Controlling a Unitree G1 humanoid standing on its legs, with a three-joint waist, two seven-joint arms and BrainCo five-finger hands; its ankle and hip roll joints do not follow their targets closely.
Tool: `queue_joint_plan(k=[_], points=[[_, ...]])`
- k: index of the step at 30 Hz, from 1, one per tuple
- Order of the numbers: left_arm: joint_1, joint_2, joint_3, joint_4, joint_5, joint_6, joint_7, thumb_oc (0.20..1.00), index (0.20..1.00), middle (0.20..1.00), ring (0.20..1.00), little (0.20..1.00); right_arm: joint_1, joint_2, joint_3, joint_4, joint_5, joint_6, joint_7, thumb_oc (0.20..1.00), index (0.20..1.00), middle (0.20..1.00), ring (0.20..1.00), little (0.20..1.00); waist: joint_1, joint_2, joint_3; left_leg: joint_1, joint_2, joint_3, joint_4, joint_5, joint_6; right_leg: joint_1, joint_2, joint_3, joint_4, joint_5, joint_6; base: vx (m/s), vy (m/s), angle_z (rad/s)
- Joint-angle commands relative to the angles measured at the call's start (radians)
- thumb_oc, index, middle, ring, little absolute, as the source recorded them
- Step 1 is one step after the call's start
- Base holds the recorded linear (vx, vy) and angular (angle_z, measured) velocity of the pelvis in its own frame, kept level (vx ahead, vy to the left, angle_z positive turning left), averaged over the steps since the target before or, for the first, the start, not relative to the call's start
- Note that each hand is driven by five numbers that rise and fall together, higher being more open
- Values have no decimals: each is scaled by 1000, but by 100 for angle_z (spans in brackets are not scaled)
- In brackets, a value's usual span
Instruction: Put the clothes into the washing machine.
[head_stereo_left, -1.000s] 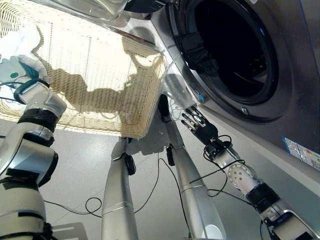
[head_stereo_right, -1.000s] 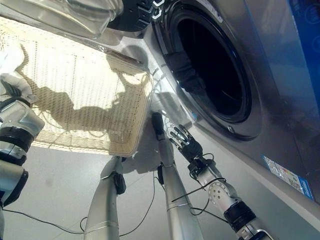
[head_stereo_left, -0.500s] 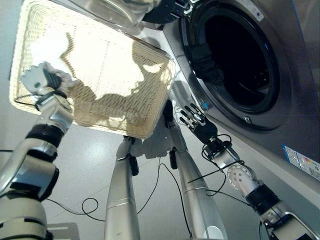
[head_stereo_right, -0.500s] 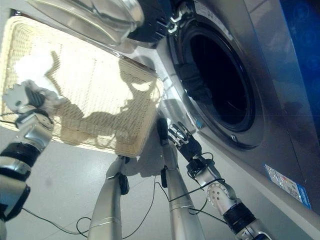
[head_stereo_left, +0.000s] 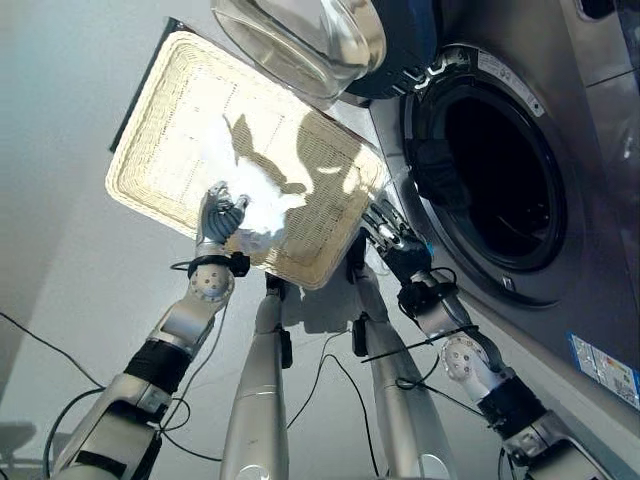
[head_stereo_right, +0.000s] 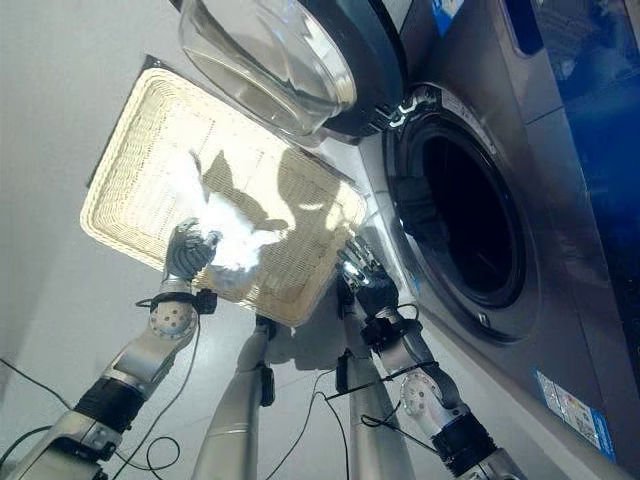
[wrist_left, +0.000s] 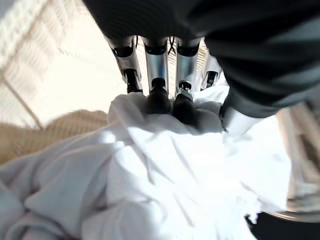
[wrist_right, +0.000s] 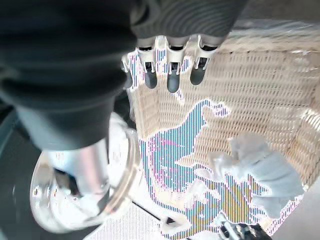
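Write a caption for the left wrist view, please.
Left hand curls its fingers into white cloth held up above the wicker basket.

Washer drum opening unblocked, dark and wide; open door with glass bowl hangs over the wicker basket's far corner, crowding the way between basket and drum. Basket sits just beside the washer front. Basket interior mostly bare beneath the white cloth. Right hand sits in the gap between basket rim and washer.
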Motion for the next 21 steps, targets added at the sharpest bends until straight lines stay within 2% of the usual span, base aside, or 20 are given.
queue_joint_plan(k=[1,4,5,10,15,21], points=[[-5,-12,47,-113,-41,-111,-85,200,200,200,200,200,33,8,-26,-118,-96,-3,5,1000,1000,1000,1000,1000,7,60,3,17,-69,4,-114,105,66,82,-26,-89,65,-80,77,-24,-61,4],[14,-29,33,-174,-80,-138,-163,200,200,200,200,200,7,-3,-17,-103,-208,31,-3,1000,1000,1000,1000,1000,17,68,3,32,-73,-2,-112,104,70,98,-28,-94,68,-82,75,-23,-50,7],[24,-38,22,-207,-115,-148,-215,200,200,200,200,200,-11,-14,-8,-91,-294,62,-10,1000,1000,1000,1000,1000,21,73,3,44,-74,-2,-112,101,72,110,-30,-97,68,-84,74,-19,-38,8],[29,-31,-14,-272,-178,-151,-354,200,200,200,200,200,-63,-76,12,-68,-484,94,7,1000,1000,1000,1000,1000,28,81,3,63,-76,-1,-101,94,73,134,-36,-104,68,-85,73,-16,-29,5],[20,-10,-54,-308,-202,-138,-413,200,200,200,200,200,-95,-128,38,-60,-544,140,38,1000,1000,1000,1000,1000,30,82,3,82,-76,0,-112,96,77,149,-33,-104,66,-86,72,-6,-6,1],[-1,-3,-98,-320,-198,-108,-450,200,200,200,200,200,-112,-139,82,-50,-469,173,96,1000,1000,1000,1000,1000,30,82,3,90,-76,1,-120,101,79,157,-31,-104,63,-86,71,0,0,0]])
